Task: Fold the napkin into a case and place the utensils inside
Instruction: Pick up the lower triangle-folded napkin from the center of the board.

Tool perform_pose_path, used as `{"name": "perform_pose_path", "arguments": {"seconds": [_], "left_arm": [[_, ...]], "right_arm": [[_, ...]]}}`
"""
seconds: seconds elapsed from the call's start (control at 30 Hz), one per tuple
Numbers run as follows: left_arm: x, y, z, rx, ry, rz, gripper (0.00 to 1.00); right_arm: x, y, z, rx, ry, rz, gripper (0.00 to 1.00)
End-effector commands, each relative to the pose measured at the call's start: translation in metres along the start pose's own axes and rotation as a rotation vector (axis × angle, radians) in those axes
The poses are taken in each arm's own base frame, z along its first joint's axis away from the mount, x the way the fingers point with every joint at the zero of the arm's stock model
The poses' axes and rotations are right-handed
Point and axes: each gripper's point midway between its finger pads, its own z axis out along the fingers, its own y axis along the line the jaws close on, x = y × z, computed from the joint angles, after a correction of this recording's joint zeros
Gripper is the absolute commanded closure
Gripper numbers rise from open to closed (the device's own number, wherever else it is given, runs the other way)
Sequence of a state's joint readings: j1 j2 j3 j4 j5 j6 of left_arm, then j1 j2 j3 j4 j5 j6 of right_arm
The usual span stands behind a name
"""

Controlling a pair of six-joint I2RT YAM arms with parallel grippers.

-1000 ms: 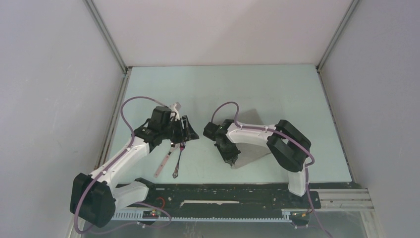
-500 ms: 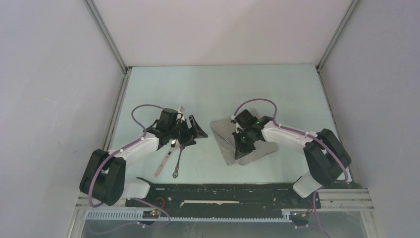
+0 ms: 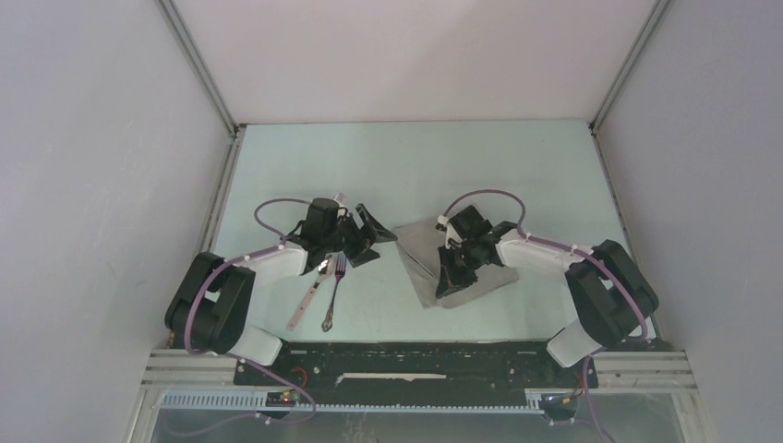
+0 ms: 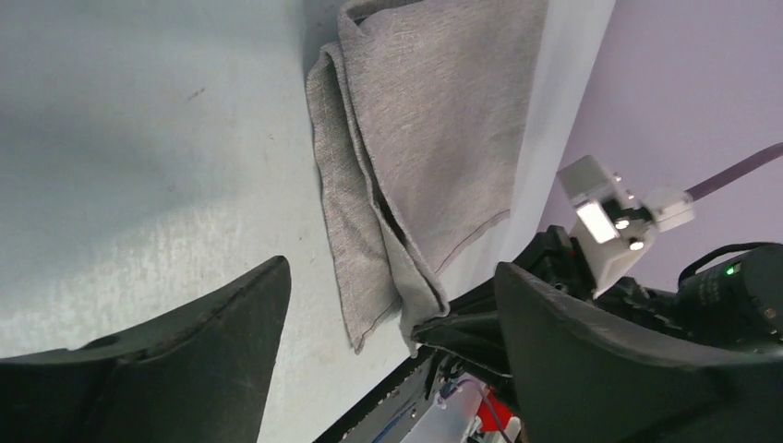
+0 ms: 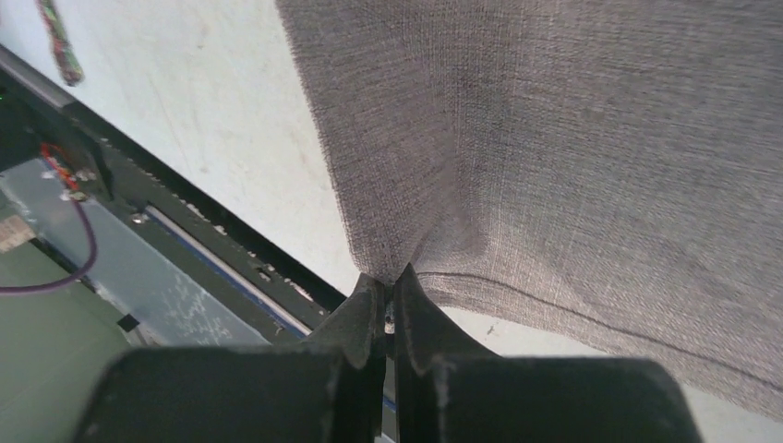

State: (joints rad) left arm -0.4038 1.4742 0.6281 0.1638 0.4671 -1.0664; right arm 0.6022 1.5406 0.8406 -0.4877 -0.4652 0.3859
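The grey napkin [image 3: 423,254] lies folded in layers at mid-table. My right gripper [image 3: 449,274] is shut on a near fold of it, the cloth bunched between the fingertips [image 5: 390,288]. The napkin [image 5: 572,138] fills much of the right wrist view. My left gripper [image 3: 371,240] is open and empty just left of the napkin, facing it. Its jaws frame the cloth [image 4: 434,120] in the left wrist view, where the folded corner is pinched by the right gripper's fingers [image 4: 462,325]. The pink-handled spoon [image 3: 306,302] and the metal fork [image 3: 332,293] lie side by side under the left arm.
The black rail [image 3: 415,355] runs along the table's near edge, close below the napkin and utensils. Grey walls with metal frame posts [image 3: 198,69] close the left, back and right sides. The tip of a utensil handle [image 5: 55,41] shows at the right wrist view's top left.
My right gripper has lifted the napkin's near corner slightly up and right. My left gripper has swung right, closer to the napkin. The utensils have not moved.
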Motion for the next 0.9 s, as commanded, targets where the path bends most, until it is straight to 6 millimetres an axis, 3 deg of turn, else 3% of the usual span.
{"name": "perform_pose_path", "arguments": {"seconds": [0.0,0.07,0.17,0.23,0.3,0.5,0.6,0.7,0.87], "left_arm": [[-0.007,-0.007,-0.004,-0.020,-0.035,0.103,0.21],[-0.005,-0.008,0.001,-0.027,-0.007,0.131,0.38],[0.001,-0.010,0.010,-0.022,0.043,0.134,0.51],[0.002,-0.013,0.018,-0.012,0.054,0.127,0.47],[0.001,-0.014,0.025,-0.005,0.060,0.118,0.33],[-0.004,-0.024,0.038,0.020,0.060,0.103,0.32],[-0.004,-0.021,0.033,0.006,0.043,0.112,0.32],[-0.001,-0.018,0.021,0.000,0.027,0.134,0.32],[0.003,-0.008,-0.003,-0.038,-0.013,0.193,0.31]], "right_arm": [[-0.009,0.012,0.013,0.035,-0.018,-0.045,1.00],[-0.013,0.011,0.015,0.067,-0.030,-0.049,1.00],[-0.018,0.013,0.015,0.084,-0.049,-0.049,1.00],[-0.022,0.014,0.014,0.090,-0.059,-0.048,1.00],[-0.024,0.015,0.012,0.094,-0.065,-0.050,1.00],[-0.024,0.020,0.018,0.109,-0.043,-0.077,1.00],[-0.011,0.015,0.024,0.193,0.026,-0.094,0.83],[0.002,0.019,0.021,0.282,0.076,-0.132,0.59],[0.013,0.025,0.011,0.371,0.098,-0.161,0.38]]}}
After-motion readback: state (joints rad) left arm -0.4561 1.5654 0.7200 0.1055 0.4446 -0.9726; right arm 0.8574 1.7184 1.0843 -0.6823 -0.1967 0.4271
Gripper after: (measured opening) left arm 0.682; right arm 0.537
